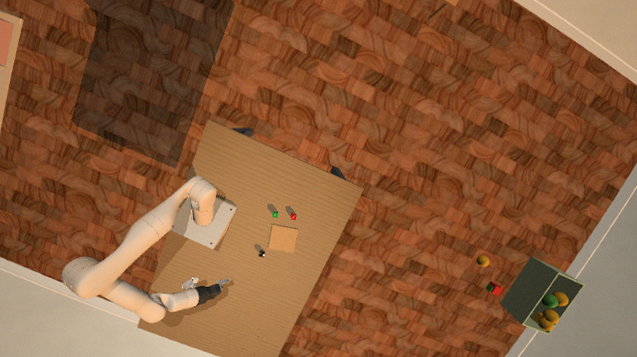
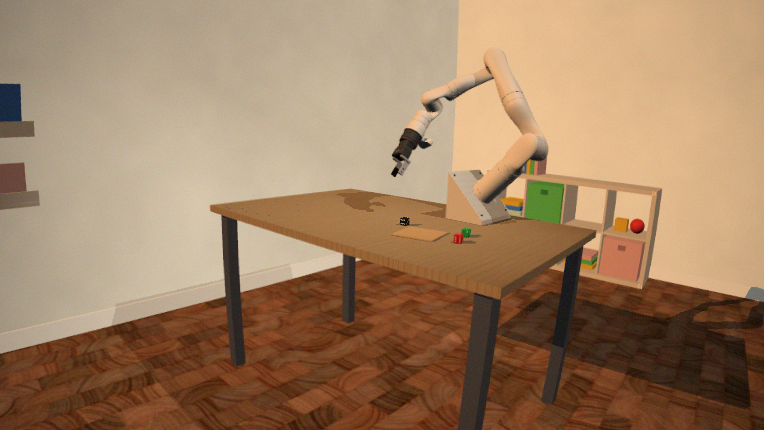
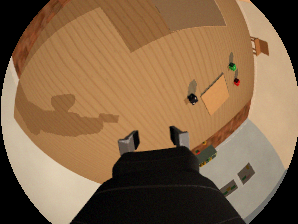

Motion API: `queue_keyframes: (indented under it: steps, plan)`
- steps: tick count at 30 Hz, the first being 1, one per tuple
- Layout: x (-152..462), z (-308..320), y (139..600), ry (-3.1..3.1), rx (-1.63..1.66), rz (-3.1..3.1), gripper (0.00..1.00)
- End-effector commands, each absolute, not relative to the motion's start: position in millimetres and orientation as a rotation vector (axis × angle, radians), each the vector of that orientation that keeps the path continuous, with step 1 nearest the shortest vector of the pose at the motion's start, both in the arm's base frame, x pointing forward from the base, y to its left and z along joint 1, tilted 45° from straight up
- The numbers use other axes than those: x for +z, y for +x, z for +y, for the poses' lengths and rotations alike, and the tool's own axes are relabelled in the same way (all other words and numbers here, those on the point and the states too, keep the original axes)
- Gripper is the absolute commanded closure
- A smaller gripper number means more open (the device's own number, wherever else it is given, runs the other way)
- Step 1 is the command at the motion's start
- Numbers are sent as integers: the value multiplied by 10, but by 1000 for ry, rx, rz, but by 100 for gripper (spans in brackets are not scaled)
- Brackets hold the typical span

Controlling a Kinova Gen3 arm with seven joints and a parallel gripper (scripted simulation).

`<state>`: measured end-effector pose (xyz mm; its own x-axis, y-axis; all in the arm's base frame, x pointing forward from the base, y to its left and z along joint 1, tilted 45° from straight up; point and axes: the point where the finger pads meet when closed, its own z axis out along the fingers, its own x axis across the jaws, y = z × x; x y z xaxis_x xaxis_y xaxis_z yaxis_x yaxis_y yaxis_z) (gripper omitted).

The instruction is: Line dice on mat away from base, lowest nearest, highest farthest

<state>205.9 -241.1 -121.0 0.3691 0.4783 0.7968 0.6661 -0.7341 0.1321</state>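
Note:
A thin tan mat (image 1: 283, 238) lies flat on the wooden table; it also shows in the side view (image 2: 420, 233) and the wrist view (image 3: 214, 96). A black die (image 1: 262, 253) (image 2: 404, 220) (image 3: 192, 98) stands just off the mat's edge. A green die (image 1: 274, 214) (image 2: 466, 232) (image 3: 232, 67) and a red die (image 1: 293, 216) (image 2: 458, 238) (image 3: 236, 82) stand side by side off another edge. None is on the mat. My gripper (image 1: 224, 282) (image 2: 397, 169) (image 3: 154, 134) is open and empty, high above the table, far from the dice.
The robot base (image 1: 206, 222) (image 2: 473, 198) is mounted at the table's edge. A shelf unit (image 2: 590, 224) stands behind the table. A bin with balls (image 1: 541, 295) stands on the floor far off.

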Motion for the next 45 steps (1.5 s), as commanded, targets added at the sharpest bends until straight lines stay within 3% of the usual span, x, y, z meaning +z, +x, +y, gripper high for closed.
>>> queue_keyframes:
  steps: [1, 22, 45]
  plan:
    - [-1207, -2421, 2060, -2418, -1296, -1028, 0]
    - [-1168, -2403, 2120, -2391, -1296, -1088, 0]
    - [-282, -1528, 3330, -1392, -1136, -2270, 0]
